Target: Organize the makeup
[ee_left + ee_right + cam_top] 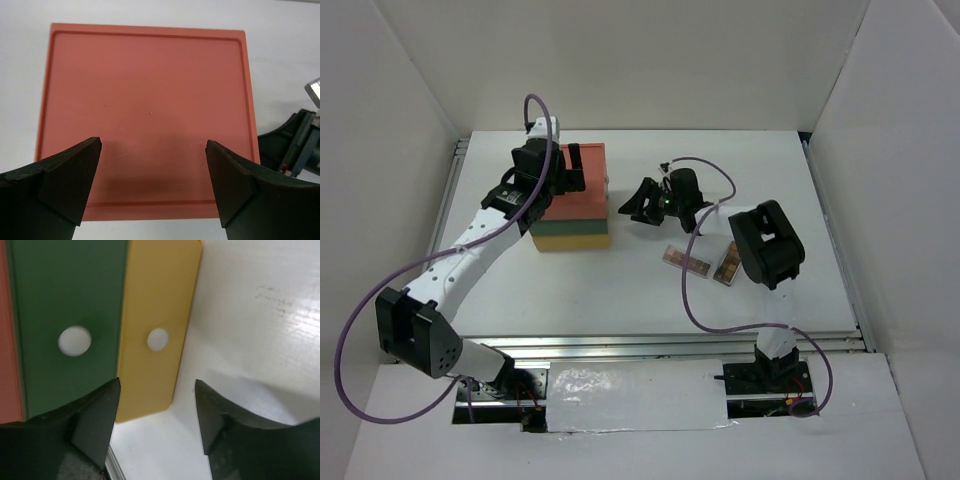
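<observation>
White table (620, 290), white walls. Two eyeshadow palettes (686, 259) lie flat at 4 o'clock of drawer box (588, 195). Prob. light, stiff, slick, thin; pinch across long edges. L gripper (153, 145) wide over box top. R gripper (157, 382) apart, empty, by yellow drawer (157, 315).

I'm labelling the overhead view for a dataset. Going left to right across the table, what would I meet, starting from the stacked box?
drawer box → right gripper, jaws apart → brownish palette → second brownish palette
</observation>
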`<state>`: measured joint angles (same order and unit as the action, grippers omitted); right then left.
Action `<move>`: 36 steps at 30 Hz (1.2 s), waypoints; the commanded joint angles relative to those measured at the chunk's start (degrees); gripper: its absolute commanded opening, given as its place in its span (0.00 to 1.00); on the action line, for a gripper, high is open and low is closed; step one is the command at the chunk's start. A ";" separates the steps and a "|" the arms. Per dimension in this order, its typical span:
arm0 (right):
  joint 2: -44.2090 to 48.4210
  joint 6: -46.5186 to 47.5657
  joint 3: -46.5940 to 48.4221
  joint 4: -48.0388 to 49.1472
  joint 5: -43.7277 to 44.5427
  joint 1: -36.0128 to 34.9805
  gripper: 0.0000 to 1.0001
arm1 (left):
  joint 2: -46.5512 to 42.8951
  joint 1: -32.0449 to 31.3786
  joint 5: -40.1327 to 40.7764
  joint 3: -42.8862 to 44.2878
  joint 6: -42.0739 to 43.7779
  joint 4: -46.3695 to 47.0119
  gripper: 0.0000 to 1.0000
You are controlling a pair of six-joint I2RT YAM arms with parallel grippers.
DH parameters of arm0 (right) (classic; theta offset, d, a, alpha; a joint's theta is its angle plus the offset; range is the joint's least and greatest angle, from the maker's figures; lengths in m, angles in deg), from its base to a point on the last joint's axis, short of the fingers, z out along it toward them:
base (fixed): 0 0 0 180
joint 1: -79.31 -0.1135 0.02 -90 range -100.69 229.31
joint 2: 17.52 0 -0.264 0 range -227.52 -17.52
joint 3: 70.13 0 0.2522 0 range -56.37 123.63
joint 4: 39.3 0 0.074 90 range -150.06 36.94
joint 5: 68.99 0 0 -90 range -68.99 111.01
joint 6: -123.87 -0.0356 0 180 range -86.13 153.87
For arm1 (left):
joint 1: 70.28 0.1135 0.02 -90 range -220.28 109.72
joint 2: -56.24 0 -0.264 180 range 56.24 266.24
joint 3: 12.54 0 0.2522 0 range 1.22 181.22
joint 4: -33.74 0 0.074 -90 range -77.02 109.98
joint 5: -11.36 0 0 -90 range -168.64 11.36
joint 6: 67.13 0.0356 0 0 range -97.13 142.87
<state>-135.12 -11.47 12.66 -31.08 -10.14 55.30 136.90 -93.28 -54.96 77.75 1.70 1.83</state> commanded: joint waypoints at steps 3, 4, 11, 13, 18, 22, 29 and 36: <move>-6.93 -10.46 5.14 5.26 -0.49 -0.07 0.61 | 3.26 0.24 -2.59 0.10 -0.10 3.74 0.99; -8.42 -12.56 5.32 5.62 -0.40 -0.07 0.59 | 3.62 0.24 -2.59 0.11 -0.10 3.65 0.99; -14.93 -19.16 8.83 11.94 -4.61 0.02 0.58 | 6.08 0.24 -0.13 -0.59 -3.26 2.07 0.99; -16.08 -21.70 9.54 14.75 -5.75 -0.07 0.58 | 6.17 0.15 -0.13 -1.38 -3.88 1.98 0.99; -17.84 -23.12 10.50 15.82 -5.49 -0.51 0.58 | 5.65 0.15 -0.22 -2.79 -4.67 2.51 1.00; -19.59 -25.22 12.00 17.48 -6.90 -0.86 0.58 | 5.73 -0.37 0.57 -2.79 -4.67 1.98 0.99; -20.56 -27.60 11.57 22.83 -8.83 -1.30 0.56 | 5.38 -1.52 1.98 -3.05 -4.14 1.89 0.99; -20.74 -33.31 8.57 33.13 -8.31 -1.30 0.56 | 5.38 -2.22 2.60 -3.06 -3.71 1.72 0.99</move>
<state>-154.84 -41.81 21.89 -6.30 -17.53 54.67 141.54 -94.66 -51.64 75.91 -1.23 6.62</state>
